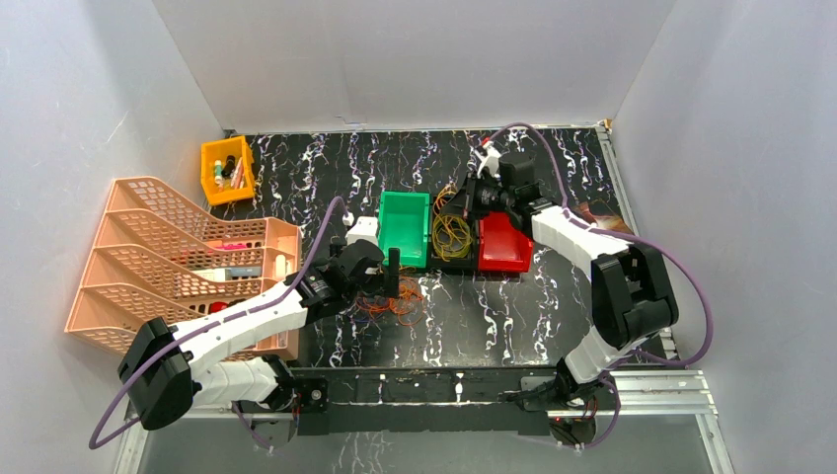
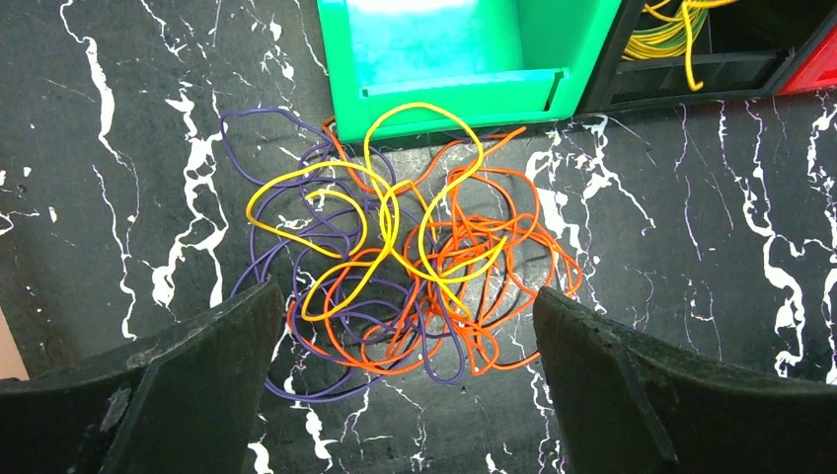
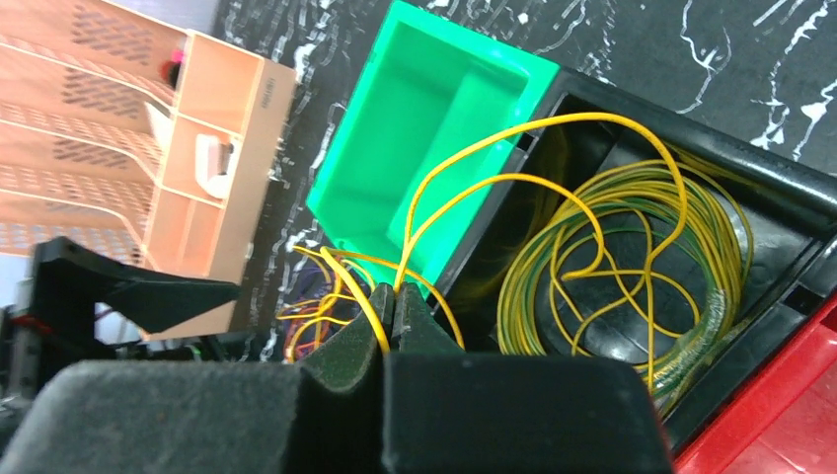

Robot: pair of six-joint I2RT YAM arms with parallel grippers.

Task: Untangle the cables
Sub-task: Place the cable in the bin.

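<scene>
- Because every strand is thread-thin, light and springy, the tangle of thin yellow, orange and purple cables [image 2: 395,267] on the black, white-veined tabletop [image 2: 691,296] will probably drag along as one heap if a single loop is tugged. Nothing weighs it down.
- The left gripper [image 2: 407,299] hangs directly over this heap, nearest the arm bases. Its jaws are spread wide, one finger on each side, and touch nothing.
- The best hold, I judge, is one outer loop standing clear of the knot, such as the tall yellow arc [image 2: 426,105]. It should be pinched right at the fingertips, since wire this fine can slide out of a loose grip.
- Lifting slowly would let the soft loops fall away instead of cinching tighter.
- Just beyond the heap, with the far loops at its front wall, stands the open green plastic bin [image 2: 444,123].
- To the right of it, the black plastic bin [image 3: 790,197] holds a round coil of yellow and yellow-green cables [image 3: 691,237], and a red plastic bin [image 1: 505,259] sits just past that.
- The right gripper [image 3: 392,306] hovers at the black bin with its jaws pressed together, pinching a yellow strand [image 3: 357,292] that arcs up over the coil. Where its other end runs I cannot tell.
</scene>
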